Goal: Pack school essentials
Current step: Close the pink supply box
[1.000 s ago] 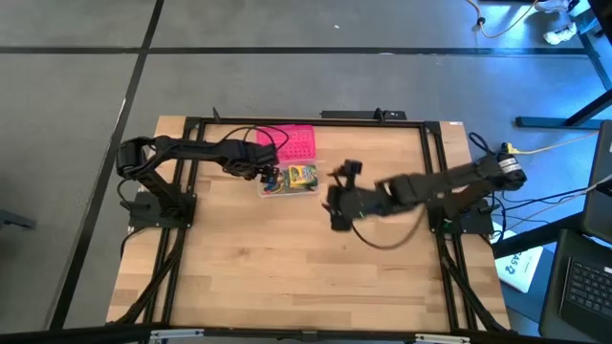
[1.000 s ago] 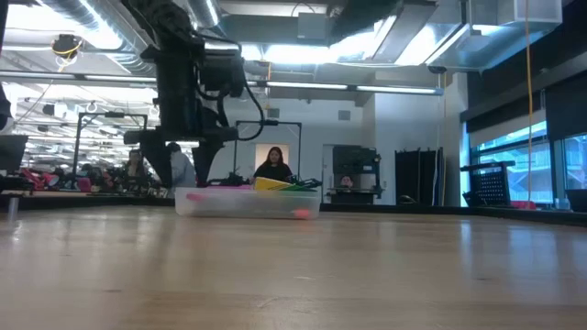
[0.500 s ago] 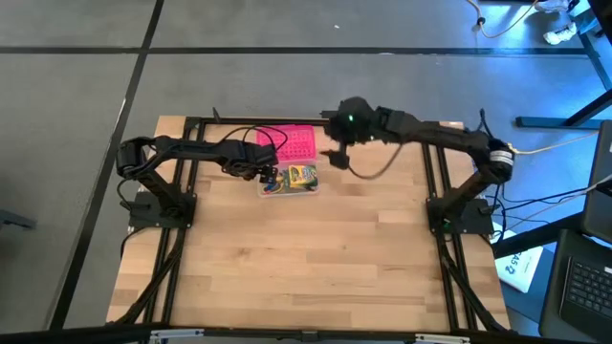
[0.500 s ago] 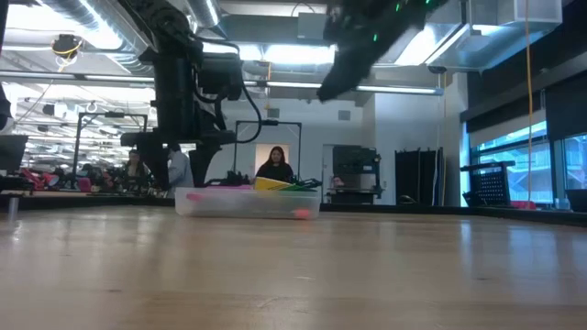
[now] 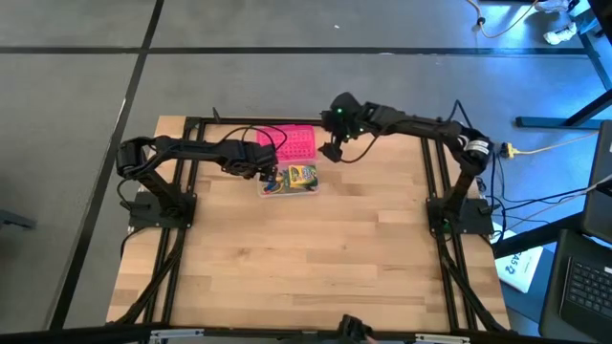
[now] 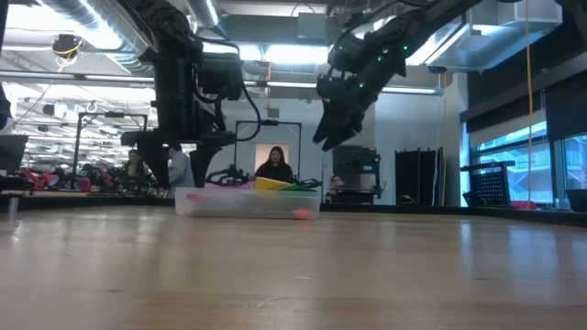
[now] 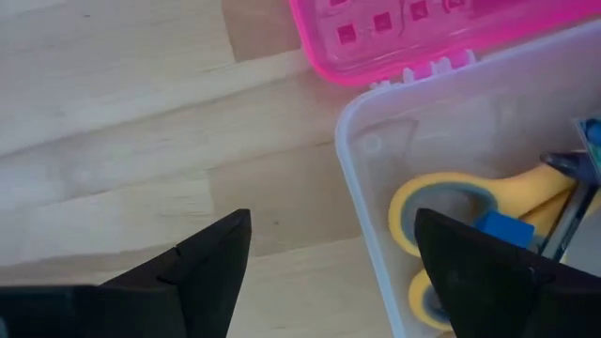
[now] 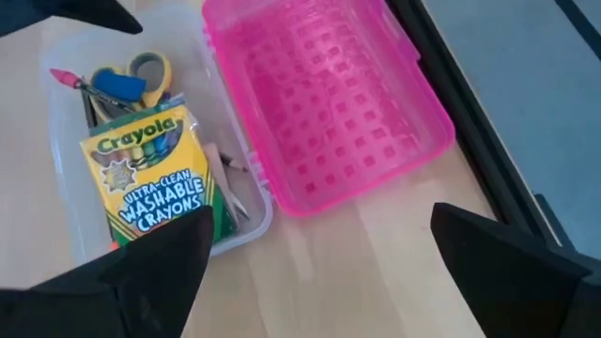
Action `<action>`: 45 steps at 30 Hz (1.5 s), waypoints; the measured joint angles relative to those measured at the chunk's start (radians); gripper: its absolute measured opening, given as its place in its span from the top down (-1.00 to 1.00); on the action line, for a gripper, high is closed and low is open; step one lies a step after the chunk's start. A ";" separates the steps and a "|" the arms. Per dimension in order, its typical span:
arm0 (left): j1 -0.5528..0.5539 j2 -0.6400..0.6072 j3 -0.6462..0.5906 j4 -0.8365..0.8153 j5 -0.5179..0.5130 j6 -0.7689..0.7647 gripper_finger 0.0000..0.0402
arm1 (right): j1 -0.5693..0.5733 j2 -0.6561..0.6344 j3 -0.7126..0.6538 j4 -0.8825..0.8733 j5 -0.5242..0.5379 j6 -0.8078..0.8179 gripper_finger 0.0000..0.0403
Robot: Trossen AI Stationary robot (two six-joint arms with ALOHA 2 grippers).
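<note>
Jaws of the right gripper gape wide and empty above the table, beside the pink lid. Left gripper, parted and empty, straddles the clear box wall; scissors and crayon box lie inside.

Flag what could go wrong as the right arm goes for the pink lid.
Left gripper straddles the clear box wall with its jaws open, so swinging the pink lid shut could trap a finger. The crayon box lies propped on pencils and may block closure. Right gripper, open, hangs beside the lid; its fingertips could shove the box.
</note>
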 joint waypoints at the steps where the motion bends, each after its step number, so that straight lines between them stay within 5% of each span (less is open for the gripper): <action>1: 0.000 0.000 0.000 0.000 -0.001 -0.008 -0.46 | 0.000 0.005 0.000 0.005 -0.001 -0.003 -0.98; 32: -0.004 0.001 0.000 0.049 -0.034 -0.042 -0.47 | -0.142 0.110 0.001 0.240 -0.001 -0.168 -0.98; 45: 0.023 0.114 0.004 0.066 0.003 -0.042 -0.46 | -0.177 0.158 0.001 0.288 -0.140 -0.192 -0.98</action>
